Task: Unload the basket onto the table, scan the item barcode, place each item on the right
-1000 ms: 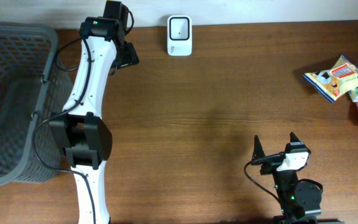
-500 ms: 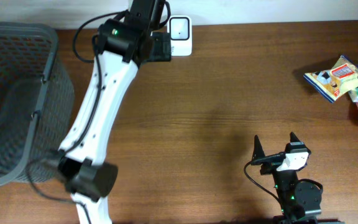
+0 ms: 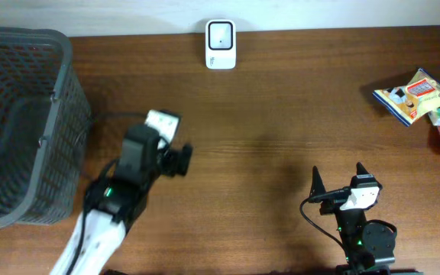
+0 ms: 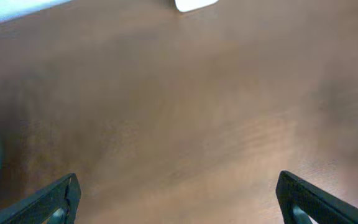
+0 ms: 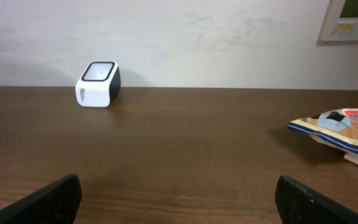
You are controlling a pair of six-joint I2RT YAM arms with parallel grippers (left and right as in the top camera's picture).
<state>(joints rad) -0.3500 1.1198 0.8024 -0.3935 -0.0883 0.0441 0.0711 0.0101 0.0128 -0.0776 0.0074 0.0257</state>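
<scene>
Left gripper [image 4: 178,190] hangs over the bare brown table [image 3: 281,114] beside the grey basket [image 3: 62,92], jaws spread wide, nothing in them. The right gripper [image 3: 338,180] sits at the near edge, just as wide and just as empty. The yellow snack packet [image 3: 416,95] lies untouched at the far right, well apart from both arms, and the white scanner [image 3: 220,43] stands at the back edge.

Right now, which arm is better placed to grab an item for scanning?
Right. The right end effector, open, sits on the same side as the snack packet; the left end effector is far across, near the basket.
</scene>
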